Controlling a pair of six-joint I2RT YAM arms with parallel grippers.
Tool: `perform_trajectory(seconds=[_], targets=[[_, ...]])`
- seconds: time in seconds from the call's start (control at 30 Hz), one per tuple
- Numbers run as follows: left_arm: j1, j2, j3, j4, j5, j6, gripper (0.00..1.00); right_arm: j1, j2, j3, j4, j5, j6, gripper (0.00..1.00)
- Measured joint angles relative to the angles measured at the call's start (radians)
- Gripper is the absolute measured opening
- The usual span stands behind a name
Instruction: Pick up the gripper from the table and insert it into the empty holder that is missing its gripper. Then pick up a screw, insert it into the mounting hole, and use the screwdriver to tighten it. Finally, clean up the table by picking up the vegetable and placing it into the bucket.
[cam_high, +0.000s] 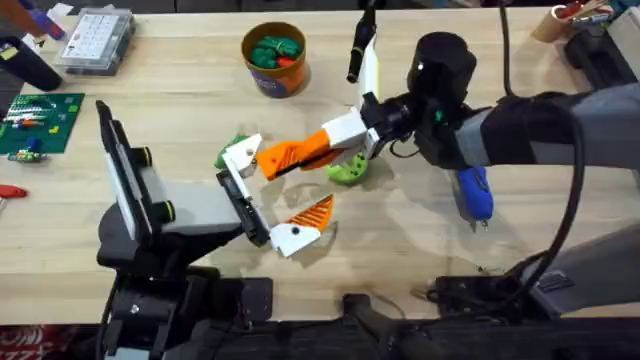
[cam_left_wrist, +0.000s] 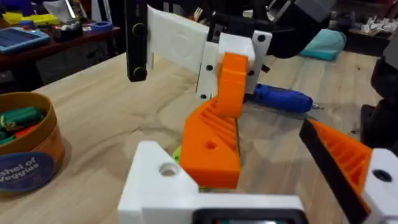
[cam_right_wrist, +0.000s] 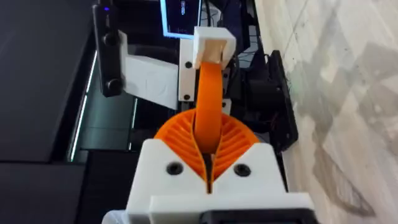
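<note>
My right gripper is shut on the long orange gripper, holding it above the table. Its free end meets the white holder on my left gripper, which stands open. In the left wrist view the orange gripper sits just behind the holder, whose mounting hole faces up. The right wrist view shows the ribbed pads clamped on the gripper. The blue screwdriver lies to the right. A lime-green piece with holes lies under the right gripper. The bucket stands at the back.
My right wrist camera shows beside the bucket. A clear parts box and a green circuit board occupy the far left. My left gripper's other finger is a ribbed orange one. More green shows behind the holder.
</note>
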Motion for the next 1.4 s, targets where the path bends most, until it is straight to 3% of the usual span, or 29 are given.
perform_trajectory(seconds=[1.4], targets=[[0.0, 0.0, 0.0, 0.001, 0.0, 0.001, 0.986, 0.039, 0.0, -0.002, 0.032, 0.024, 0.019, 0.013]])
